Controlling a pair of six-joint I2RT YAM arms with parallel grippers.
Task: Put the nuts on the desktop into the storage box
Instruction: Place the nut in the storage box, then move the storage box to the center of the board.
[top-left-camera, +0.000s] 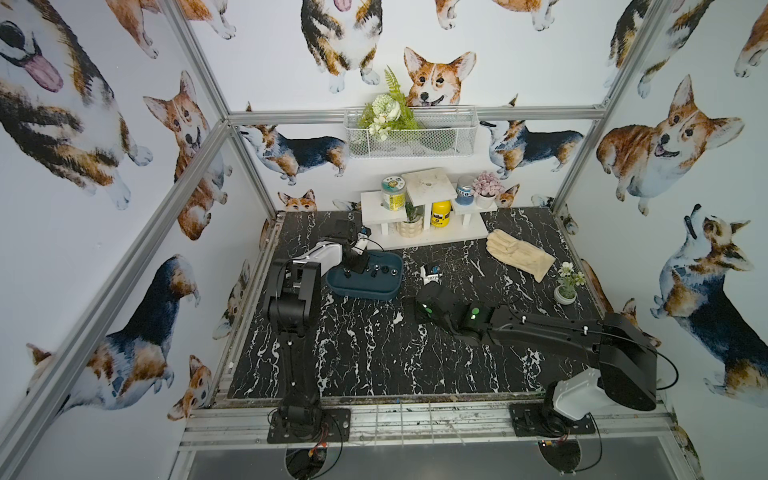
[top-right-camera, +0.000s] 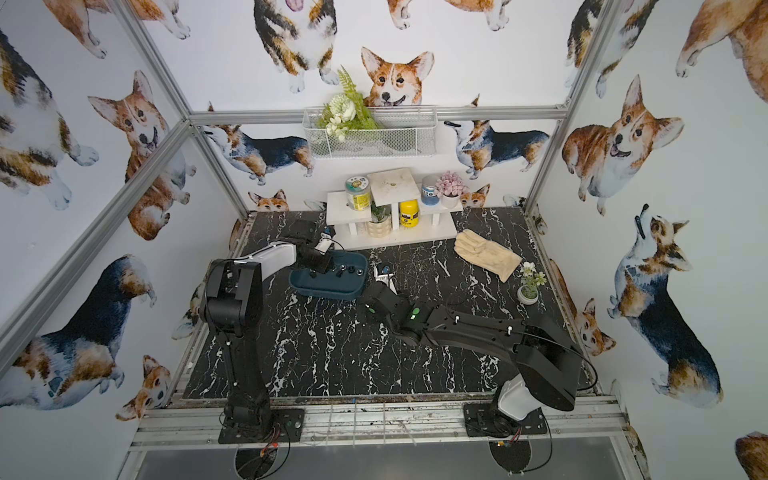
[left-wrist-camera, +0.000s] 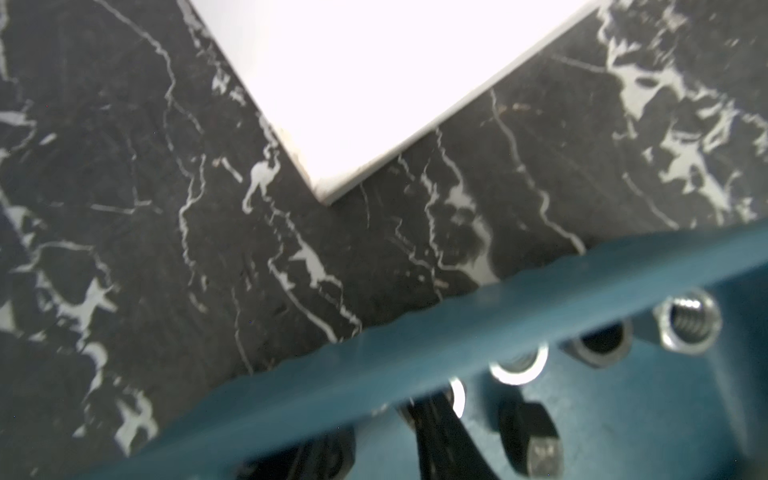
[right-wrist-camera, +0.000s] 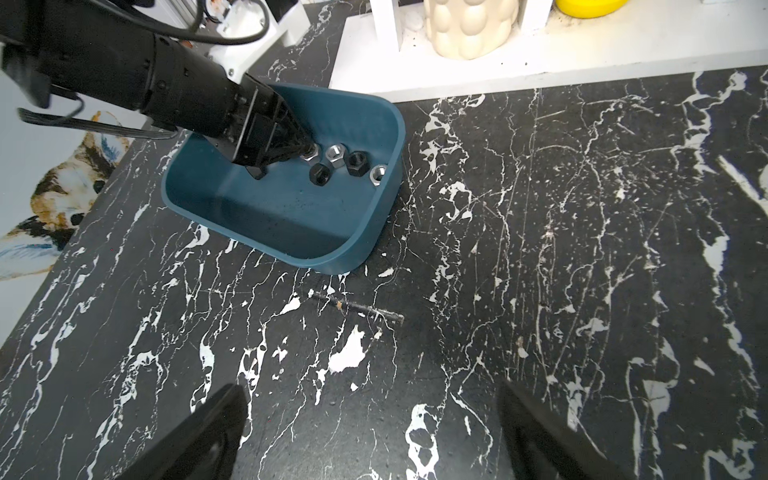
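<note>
The teal storage box stands on the black veined desktop, at the left in front of the shelf stand. Several nuts, silver and black, lie on its floor near the far wall and show as small dots in a top view. My left gripper reaches down into the box with its jaws apart and bare teal floor between them. One silver nut rests against one fingertip. My right gripper hangs open over the desktop right of the box, holding nothing.
A white tiered shelf stand with jars and small pots stands at the back. A pale glove and a small potted flower lie at the right. A white wire basket hangs on the back wall. A thin dark stick lies before the box.
</note>
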